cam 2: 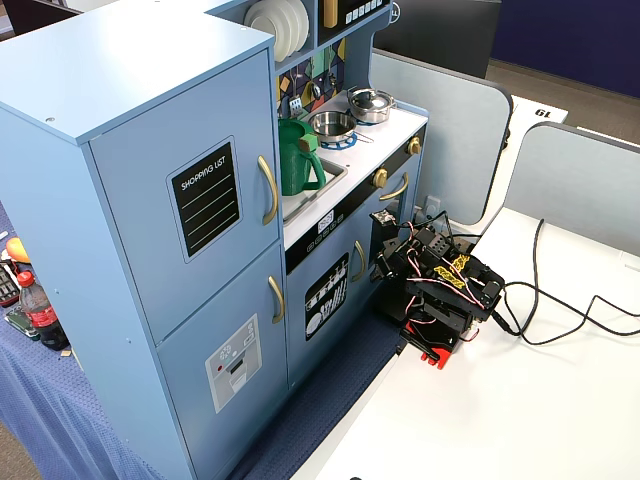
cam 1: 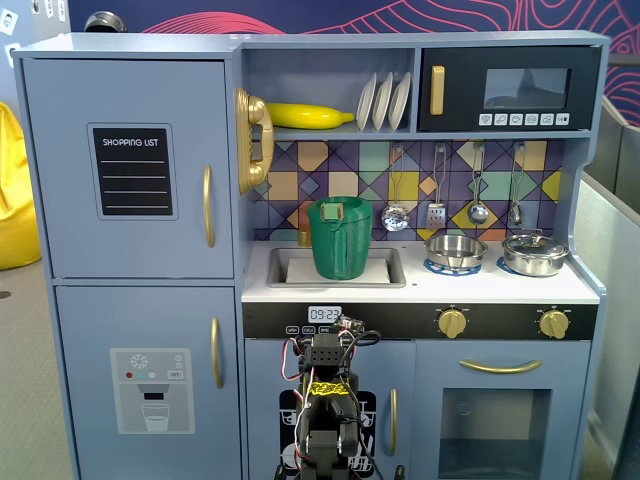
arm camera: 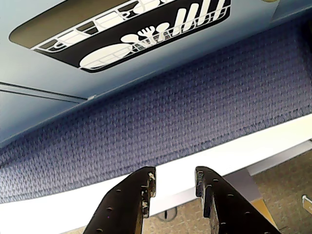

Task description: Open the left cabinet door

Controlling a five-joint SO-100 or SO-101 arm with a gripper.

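The arm point(cam 2: 435, 290) sits folded low before the narrow dish-rack door point(cam 2: 327, 297). Gripper point(arm camera: 175, 187): released, jaws slightly apart, grasping nothing. The left cabinet door point(cam 1: 128, 168) is shut, at 10 o'clock from the arm in a fixed view, face forward. Its gold handle point(cam 1: 208, 206) runs vertically along the right edge.
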